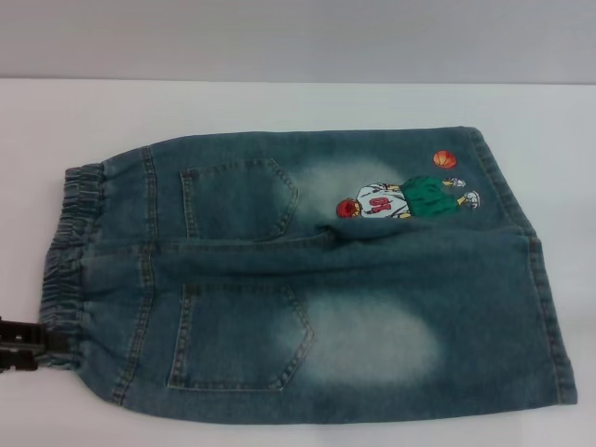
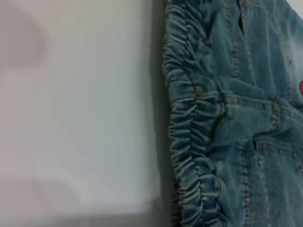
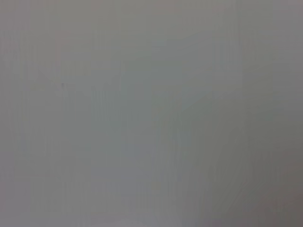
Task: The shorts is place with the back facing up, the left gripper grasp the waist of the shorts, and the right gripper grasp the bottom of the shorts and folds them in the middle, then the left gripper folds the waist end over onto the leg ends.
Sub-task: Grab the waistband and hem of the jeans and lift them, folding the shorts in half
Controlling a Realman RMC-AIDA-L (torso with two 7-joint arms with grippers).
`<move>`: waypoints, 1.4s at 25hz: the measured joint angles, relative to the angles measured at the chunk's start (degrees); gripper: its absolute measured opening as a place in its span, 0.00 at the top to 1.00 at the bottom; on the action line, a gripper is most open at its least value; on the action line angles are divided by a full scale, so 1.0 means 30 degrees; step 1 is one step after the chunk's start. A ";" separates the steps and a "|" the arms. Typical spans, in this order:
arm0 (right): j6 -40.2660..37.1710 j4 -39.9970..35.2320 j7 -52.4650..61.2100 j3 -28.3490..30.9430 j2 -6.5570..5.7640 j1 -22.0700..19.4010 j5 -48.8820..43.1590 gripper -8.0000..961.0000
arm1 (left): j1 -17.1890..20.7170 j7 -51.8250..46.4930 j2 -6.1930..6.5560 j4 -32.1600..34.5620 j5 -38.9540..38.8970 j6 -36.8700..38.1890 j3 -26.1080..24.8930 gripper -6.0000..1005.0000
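At the far left edge of the head view, the left hand [image 1: 23,343], a black blocky claw, reaches in just above the white worktop [image 1: 279,102]. Only its dark tips show, meeting the near corner of the waist [image 1: 63,261], the puckered, gathered elastic denim band. Whether its fingers are apart or pressed together on the cloth cannot be told.

Running to the right from that hand lie the shorts [image 1: 372,279], blue faded-wash denim, spread flat on the worktop with the back side up. The waist is the end nearest the hand, standing as a narrow gathered strip. Just beyond it, farther from the hand, sit two back patch pockets [image 1: 237,340], one on each half, with pale washed patches beside them. A raised crease runs along the middle between the two legs.

Farther right again, on the leg away from the robot, is a small cartoon basketball-player print [image 1: 405,198] with an orange ball [image 1: 444,159] just beside it. The leg ends [image 1: 549,307], two straight stitched hems, form the wide end farthest from the left hand.

The left wrist view shows the gathered waist close up against bare worktop. The right hand is out of sight; its wrist view shows only a plain grey surface.
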 joint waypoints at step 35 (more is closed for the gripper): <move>0.0239 -0.0357 0.0000 0.0201 -0.0029 -0.0049 0.0006 0.45 | -0.1191 0.0709 -0.0733 0.0405 -0.0028 -0.0038 -0.0552 0.54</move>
